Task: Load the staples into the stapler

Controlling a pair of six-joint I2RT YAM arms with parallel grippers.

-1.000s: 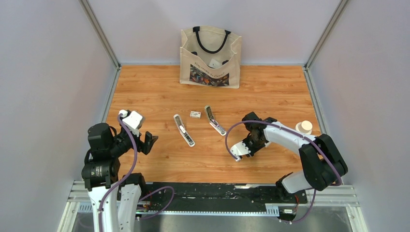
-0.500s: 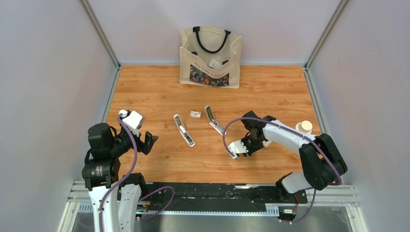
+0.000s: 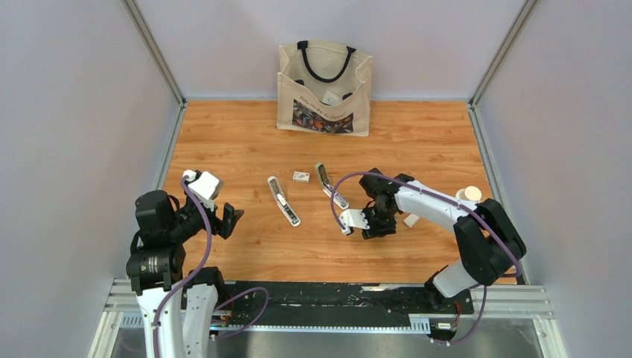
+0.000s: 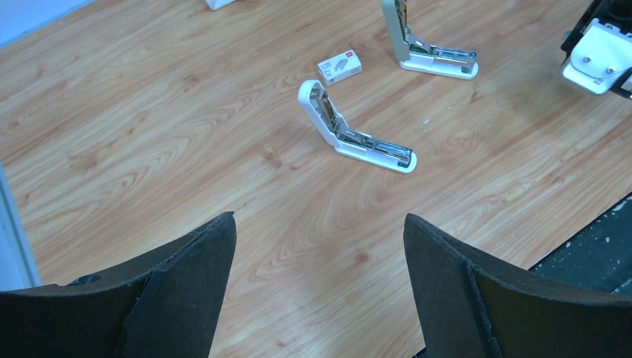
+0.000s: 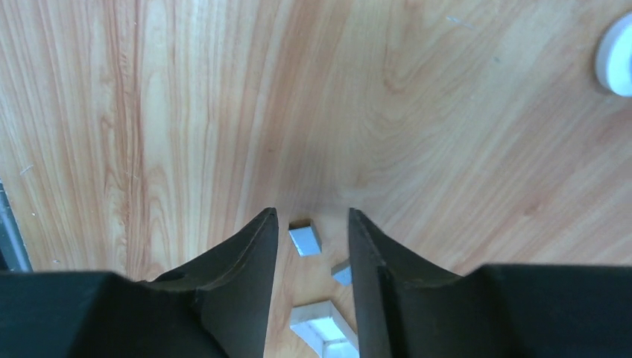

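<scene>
Staples (image 5: 304, 239): small grey bits lying on the wood at right-centre of the table (image 3: 417, 142), right where the right gripper (image 5: 309, 216) points. In the right wrist view, 1 bit sits between the 2 fingers and touches neither. 2 more pale pieces lie closer to the camera. Whether all 3 are staple strips, cannot tell.

Right claw: jaws part-way apart, released, clamping nothing. It is aimed down at the wood, just to the near right of the right stapler (image 3: 330, 186).

Left gripper (image 4: 319, 224): spread wide and empty, hanging at the near left, well apart from everything.

2 staplers lie mid-table, both flipped open: the right stapler, and the left stapler (image 3: 284, 201) beside it. A small staple box (image 3: 301, 177) sits between their far ends. A tote bag (image 3: 325, 88) stands against the far wall, and a white roll (image 3: 469, 195) is at the right edge.

Step in hand, as I read it: picking up a strip. Nothing is held, so loading has not begun.

Next move calls for:
- bringing the fingertips down to straddle 1 bit
- closing squarely on its long sides with a light squeeze, since so thin a strip could skid or break
- carrying it left and far to the open right stapler, the nearer of the 2
- lining it up lengthwise with the channel before letting go
</scene>
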